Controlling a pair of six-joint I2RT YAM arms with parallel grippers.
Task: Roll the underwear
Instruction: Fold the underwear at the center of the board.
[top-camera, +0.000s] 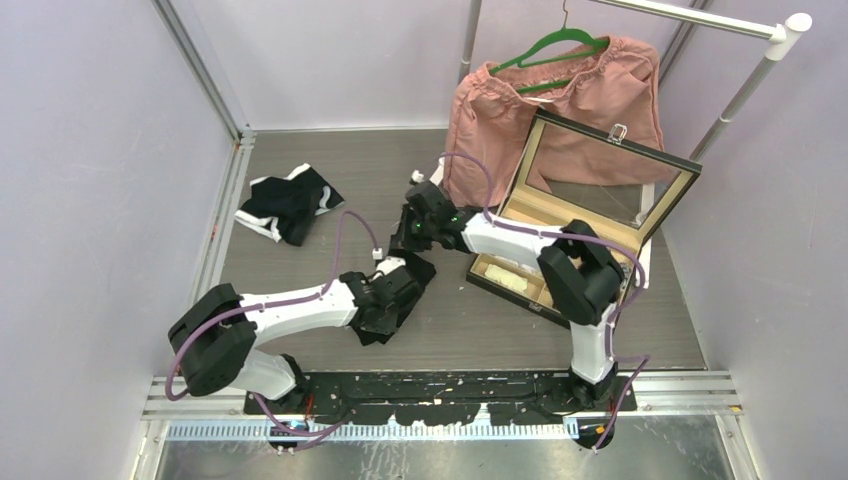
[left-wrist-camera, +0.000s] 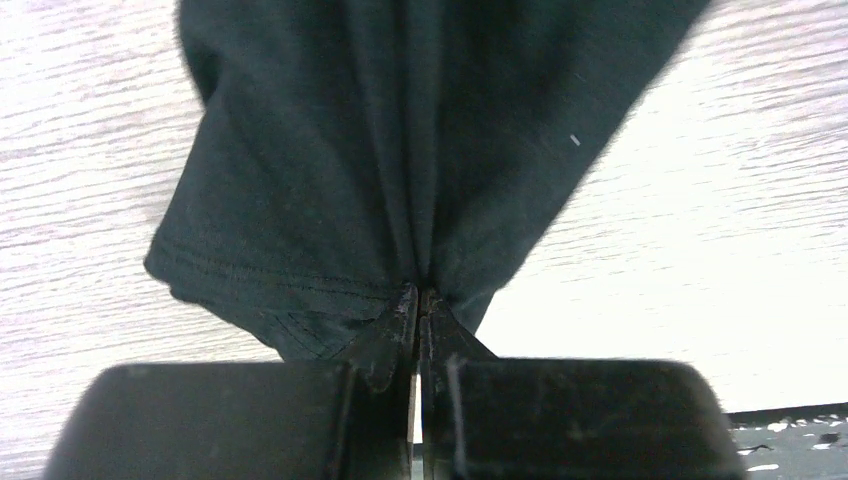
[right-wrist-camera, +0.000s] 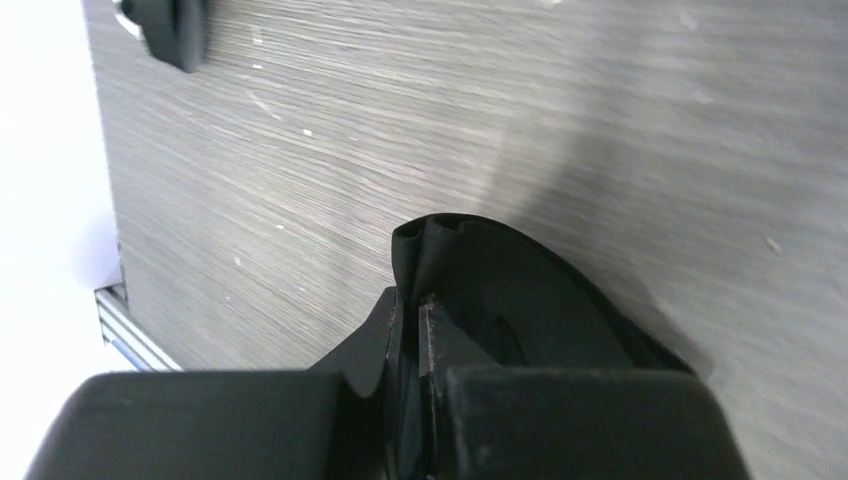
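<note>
A black pair of underwear (top-camera: 420, 268) is held between my two grippers near the middle of the table. My left gripper (top-camera: 405, 282) is shut on one edge of it. In the left wrist view the jaws (left-wrist-camera: 418, 297) pinch the dark cloth (left-wrist-camera: 380, 150), which hangs in folds with a stitched hem at the left. My right gripper (top-camera: 412, 236) is shut on another edge. In the right wrist view its jaws (right-wrist-camera: 412, 305) hold a bunched fold of the same black cloth (right-wrist-camera: 520, 290) above the wood-grain table. More black and white underwear (top-camera: 290, 205) lies in a heap at the far left.
An open black case (top-camera: 560, 250) with a glass lid stands right of the grippers, close to the right arm. A pink garment (top-camera: 560, 100) on a green hanger (top-camera: 550, 45) hangs from a rack (top-camera: 700, 20) at the back. Walls close in on both sides.
</note>
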